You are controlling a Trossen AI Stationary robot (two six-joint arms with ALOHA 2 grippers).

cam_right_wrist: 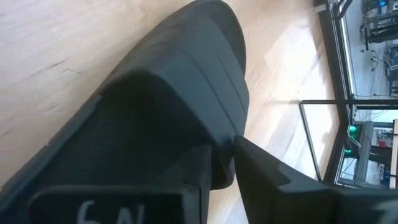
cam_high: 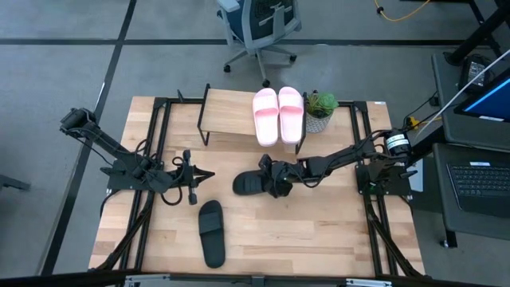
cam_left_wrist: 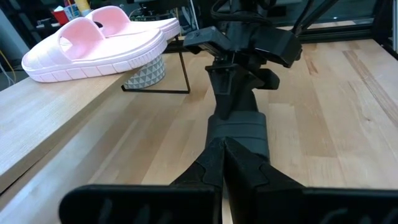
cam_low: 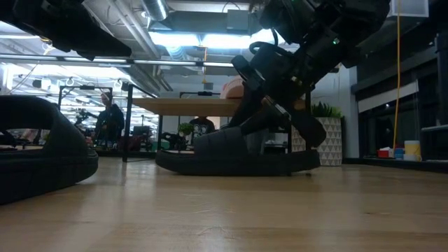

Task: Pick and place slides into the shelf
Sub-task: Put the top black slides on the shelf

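Slides, four. Two pale pink slides (cam_high: 278, 115) side by side on the shelf (cam_high: 231, 115), at its end nearest the potted plant (cam_high: 320, 111). One black slide (cam_high: 253, 183) flat on the table (cam_high: 319, 231) in front of the shelf, with the right gripper (cam_high: 277, 178) over its strap end, one finger on either side of the strap. Second black slide (cam_high: 211, 232) lying alone nearer the table's front edge. Left gripper (cam_high: 194, 176) to the left of the slides, fingers pressed together, nothing between them.
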